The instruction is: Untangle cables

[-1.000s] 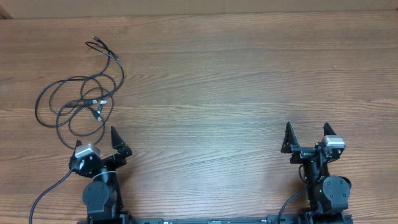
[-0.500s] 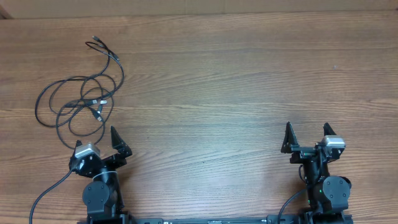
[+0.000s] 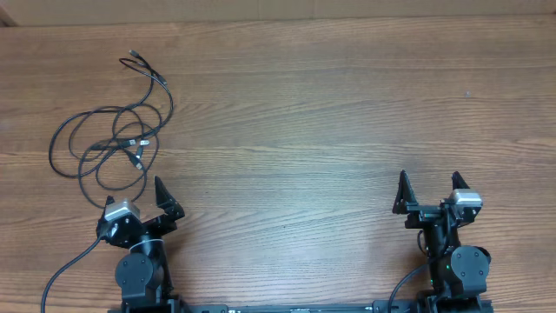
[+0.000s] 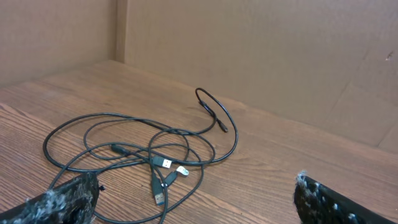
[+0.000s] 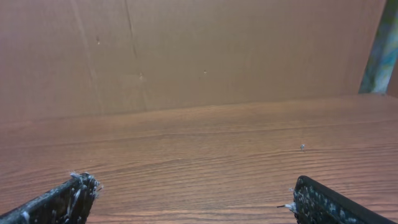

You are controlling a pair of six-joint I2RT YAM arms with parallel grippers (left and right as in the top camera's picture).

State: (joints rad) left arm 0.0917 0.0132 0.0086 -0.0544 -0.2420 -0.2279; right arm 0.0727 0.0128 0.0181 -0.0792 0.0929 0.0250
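The cables (image 3: 113,143) lie tangled in loose black loops at the table's left, with one strand running up to a plug end (image 3: 133,55) near the far edge. Silvery plug ends (image 4: 168,165) sit in the middle of the bunch. My left gripper (image 3: 139,193) stands open just in front of the tangle, touching nothing; in the left wrist view the cables (image 4: 143,146) lie just beyond its fingertips (image 4: 68,193). My right gripper (image 3: 429,187) stands open at the near right, far from the cables, with only bare wood between its fingertips (image 5: 74,190).
A cardboard wall (image 4: 261,56) runs along the far edge of the wooden table (image 3: 330,113). The arms' own thick black cables (image 3: 65,269) trail off the near edge by each base.
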